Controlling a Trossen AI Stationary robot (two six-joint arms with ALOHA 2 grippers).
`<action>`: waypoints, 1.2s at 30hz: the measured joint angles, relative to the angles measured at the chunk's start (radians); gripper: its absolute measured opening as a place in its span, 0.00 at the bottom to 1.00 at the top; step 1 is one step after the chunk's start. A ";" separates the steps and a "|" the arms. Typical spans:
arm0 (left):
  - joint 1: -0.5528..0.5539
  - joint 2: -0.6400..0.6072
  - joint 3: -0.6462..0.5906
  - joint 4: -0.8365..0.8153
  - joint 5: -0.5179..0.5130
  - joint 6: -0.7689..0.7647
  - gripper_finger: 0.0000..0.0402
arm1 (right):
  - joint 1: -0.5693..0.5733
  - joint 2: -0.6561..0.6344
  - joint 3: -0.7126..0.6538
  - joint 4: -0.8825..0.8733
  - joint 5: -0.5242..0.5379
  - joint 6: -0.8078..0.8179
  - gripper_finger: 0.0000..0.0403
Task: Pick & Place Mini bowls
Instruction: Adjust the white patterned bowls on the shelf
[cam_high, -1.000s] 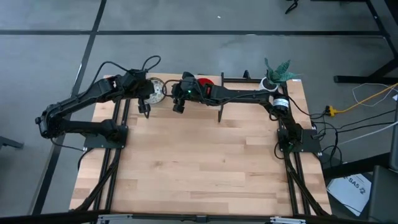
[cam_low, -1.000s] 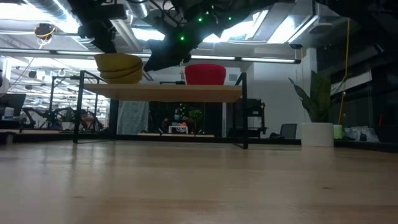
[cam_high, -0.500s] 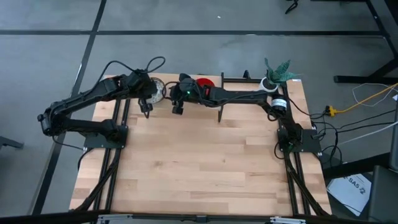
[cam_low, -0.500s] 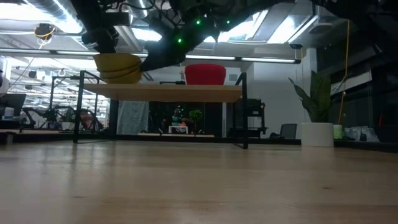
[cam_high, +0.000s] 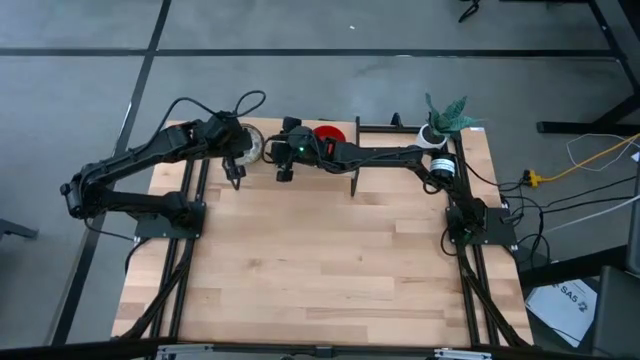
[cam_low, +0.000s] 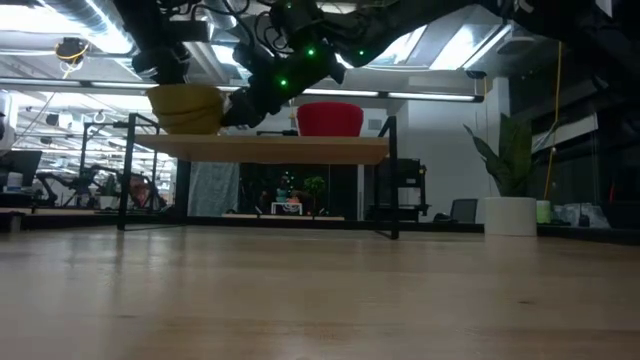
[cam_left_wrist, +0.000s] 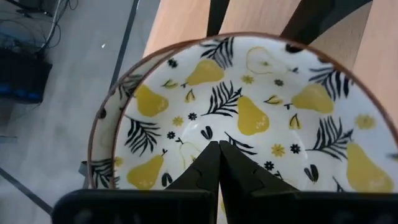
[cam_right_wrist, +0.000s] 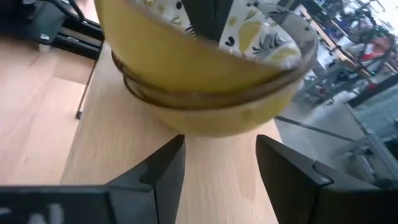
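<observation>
Stack of pear-patterned mini bowls (cam_right_wrist: 205, 74) on raised wooden shelf (cam_low: 262, 148) at far edge of surface (cam_high: 320, 260); red bowls (cam_low: 330, 118) alongside, count unclear. Left gripper (cam_left_wrist: 214, 163) poised inside top bowl, jaws pressed together, perhaps steadying stack. Right gripper (cam_right_wrist: 221, 163) level with stack's side, jaws spread, not yet touching; likely lining up for rim pinch.

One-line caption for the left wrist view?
Left gripper, shut, poised inside the top of stacked white pear-and-leaf patterned mini bowls on a wooden shelf.
</observation>
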 joint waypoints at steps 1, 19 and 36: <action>0.000 0.003 0.000 0.001 0.002 -0.006 0.00 | -0.002 0.000 0.000 0.000 -0.010 -0.004 0.48; 0.003 0.111 0.000 0.129 0.009 0.030 0.01 | -0.006 0.000 -0.001 0.046 -0.084 -0.089 0.48; 0.046 0.111 0.000 0.164 0.090 0.033 0.00 | -0.011 0.000 -0.001 0.106 -0.141 0.118 0.48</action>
